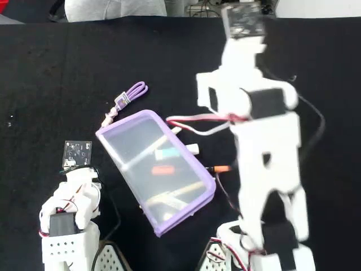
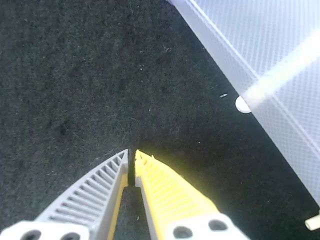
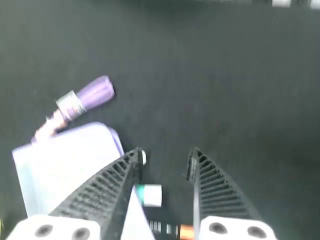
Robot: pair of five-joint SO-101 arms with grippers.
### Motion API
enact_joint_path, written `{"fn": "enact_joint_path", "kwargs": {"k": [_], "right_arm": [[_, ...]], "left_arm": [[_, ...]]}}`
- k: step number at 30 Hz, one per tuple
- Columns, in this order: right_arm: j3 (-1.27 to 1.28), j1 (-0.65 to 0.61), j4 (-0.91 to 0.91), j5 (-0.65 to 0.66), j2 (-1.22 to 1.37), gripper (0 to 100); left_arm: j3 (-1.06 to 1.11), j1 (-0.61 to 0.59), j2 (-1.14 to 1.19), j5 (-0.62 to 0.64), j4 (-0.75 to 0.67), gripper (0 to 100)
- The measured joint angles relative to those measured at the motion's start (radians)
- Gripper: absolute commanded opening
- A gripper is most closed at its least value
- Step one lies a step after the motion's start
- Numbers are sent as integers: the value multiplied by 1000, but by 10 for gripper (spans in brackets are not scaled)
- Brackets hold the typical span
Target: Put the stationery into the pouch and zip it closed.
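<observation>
Right pincer (image 3: 165, 159) part open, moving high over the table to the right of the clear pouch (image 1: 148, 155); left pincer (image 2: 131, 169) closed, empty, parked near the pouch's edge

Most likely a robotics lab or test bench. A table (image 1: 45, 73) draped in plain black cloth carries two white plastic robot arms. The left arm (image 1: 70, 220) sits folded low at the near left, and the right arm (image 1: 265, 147) stands taller at the near right. Bare red and white wires (image 1: 197, 118) trail from the right arm. Beyond the table's far edge, tangled cables (image 1: 203, 8) lie beside a pale surface (image 1: 318, 7).
</observation>
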Motion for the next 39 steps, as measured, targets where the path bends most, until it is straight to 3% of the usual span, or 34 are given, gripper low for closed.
{"fn": "enact_joint_path", "kwargs": {"k": [2, 8, 13, 19, 29, 32, 39], "right_arm": [[40, -9, 25, 9, 32, 160], [333, -23, 21, 206, 32, 159], [591, -29, -81, 345, 32, 159], [697, -29, -190, 371, 28, 159], [732, 25, -219, 373, -153, 159], [767, 80, -252, 371, -196, 159], [836, 187, -341, 371, -232, 162]], "left_arm": [[0, 0, 0, 0, 0, 30], [0, 0, 0, 0, 0, 30], [0, 0, 0, 0, 0, 30], [0, 0, 0, 0, 0, 30], [0, 5, 0, 0, 0, 30], [0, 80, 0, 0, 0, 30], [0, 379, 0, 0, 0, 30]]}}
